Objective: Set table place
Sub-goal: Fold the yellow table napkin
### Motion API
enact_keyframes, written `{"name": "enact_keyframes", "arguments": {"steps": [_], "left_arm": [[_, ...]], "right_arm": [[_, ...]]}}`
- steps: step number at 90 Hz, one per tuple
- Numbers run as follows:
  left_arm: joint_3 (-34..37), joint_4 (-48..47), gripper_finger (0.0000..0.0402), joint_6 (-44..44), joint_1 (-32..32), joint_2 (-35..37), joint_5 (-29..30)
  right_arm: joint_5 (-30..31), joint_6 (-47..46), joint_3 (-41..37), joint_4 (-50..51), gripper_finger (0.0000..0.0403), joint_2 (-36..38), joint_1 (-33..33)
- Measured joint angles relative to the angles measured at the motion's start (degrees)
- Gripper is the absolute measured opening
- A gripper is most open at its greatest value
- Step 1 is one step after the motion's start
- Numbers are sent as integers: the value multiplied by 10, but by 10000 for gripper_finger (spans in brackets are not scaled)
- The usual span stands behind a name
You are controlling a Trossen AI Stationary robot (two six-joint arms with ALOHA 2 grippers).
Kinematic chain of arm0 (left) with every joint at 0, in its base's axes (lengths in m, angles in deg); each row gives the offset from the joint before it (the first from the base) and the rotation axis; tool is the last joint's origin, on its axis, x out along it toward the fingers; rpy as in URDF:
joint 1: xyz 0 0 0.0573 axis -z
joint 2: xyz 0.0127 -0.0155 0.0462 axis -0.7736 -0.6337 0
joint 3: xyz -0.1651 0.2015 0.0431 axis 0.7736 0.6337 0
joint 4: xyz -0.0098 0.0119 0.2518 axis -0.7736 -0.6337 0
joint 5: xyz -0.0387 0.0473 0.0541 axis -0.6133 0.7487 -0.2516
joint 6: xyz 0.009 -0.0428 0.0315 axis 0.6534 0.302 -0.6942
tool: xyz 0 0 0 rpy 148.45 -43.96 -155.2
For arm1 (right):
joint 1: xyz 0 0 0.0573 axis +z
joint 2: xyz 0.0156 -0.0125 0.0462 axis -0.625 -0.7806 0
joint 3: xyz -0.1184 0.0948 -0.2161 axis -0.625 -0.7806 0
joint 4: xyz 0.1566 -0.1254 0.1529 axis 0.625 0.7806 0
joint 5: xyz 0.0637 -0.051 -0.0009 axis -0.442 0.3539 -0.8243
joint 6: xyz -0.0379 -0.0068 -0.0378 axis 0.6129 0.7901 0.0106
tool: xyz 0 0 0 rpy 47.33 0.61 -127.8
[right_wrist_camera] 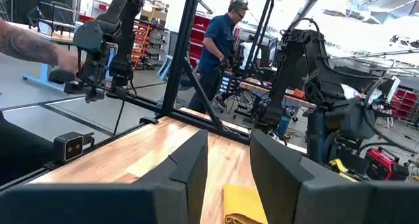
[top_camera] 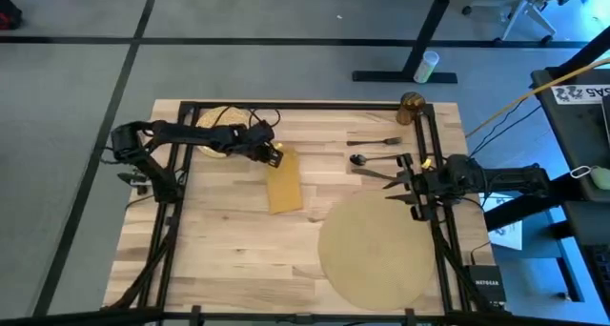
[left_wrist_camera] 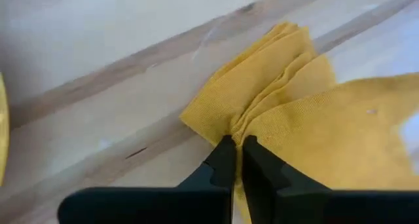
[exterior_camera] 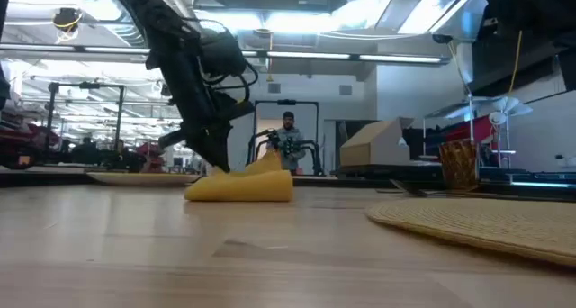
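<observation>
A mustard-yellow napkin [top_camera: 284,185] lies mid-table, with my left gripper [top_camera: 272,155] shut on its far end. Under the left arm, at the far left, sits the yellow-speckled plate [top_camera: 221,133]. The round tan placemat [top_camera: 376,250] lies flat at the near right. Fork [top_camera: 381,141], spoon [top_camera: 365,159] and knife [top_camera: 376,173] lie on the wood beyond it. The amber glass [top_camera: 412,107] stands at the far rail. My right gripper [top_camera: 393,186] hovers open near the knife, holding nothing. My left gripper pinches the napkin's far edge [left_wrist_camera: 243,129] between its two fingers, where the cloth is gathered into several pleated layers. The fingers come slanting down from the table's left. That end [exterior_camera: 266,162] is humped up a little; the rest lies on the table.
Black metal rails [top_camera: 434,154] frame the table on the left, far and right sides. Bare wood lies near and left of the napkin. Beyond the table stand another robot arm [right_wrist_camera: 108,34] and a person [right_wrist_camera: 219,47].
</observation>
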Motion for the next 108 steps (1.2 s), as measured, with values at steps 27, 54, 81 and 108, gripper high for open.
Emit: {"name": "enact_keyframes", "arguments": {"steps": [27, 54, 81, 108], "left_arm": [[0, -1, 0, 12, 1, 21, 2], [0, -6, 0, 6, 23, 21, 16], [0, -13, 0, 2, 28, 21, 22], [0, -21, 47, 1, 27, 21, 22]], "right_arm": [[0, 0, 0, 0, 99, 0, 0], [0, 0, 0, 0, 99, 0, 0], [0, 0, 0, 0, 99, 0, 0], [0, 0, 0, 0, 99, 0, 0]]}}
